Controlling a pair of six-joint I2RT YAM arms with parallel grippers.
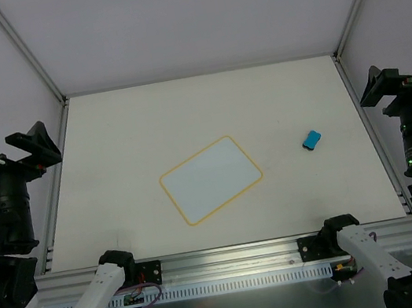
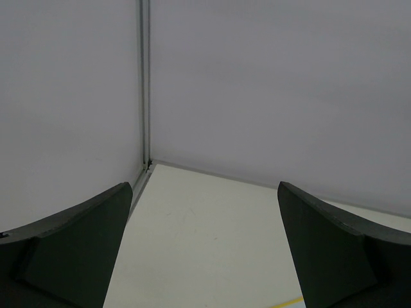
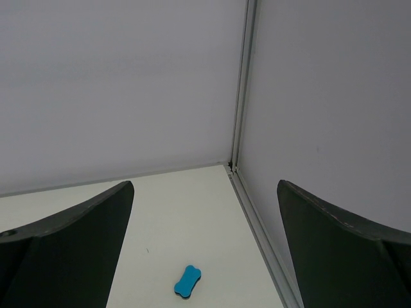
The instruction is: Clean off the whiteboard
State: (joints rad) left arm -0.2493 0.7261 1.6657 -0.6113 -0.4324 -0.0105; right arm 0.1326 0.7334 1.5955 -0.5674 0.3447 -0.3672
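The whiteboard [image 1: 211,178], white with a thin yellow rim, lies tilted in the middle of the table and shows no marks. A sliver of its yellow rim [image 2: 290,301] shows at the bottom of the left wrist view. The blue eraser [image 1: 311,139] lies on the table to the board's right; it also shows in the right wrist view [image 3: 188,282]. My left gripper [image 1: 35,143] is raised at the table's left edge, open and empty. My right gripper [image 1: 376,86] is raised at the right edge, open and empty, higher than the eraser and nearer my base.
White enclosure walls with aluminium corner posts [image 1: 28,51] ring the table. A metal rail [image 1: 225,261] runs along the near edge between the arm bases. Aluminium edge strips [image 3: 260,231] run along the table's sides.
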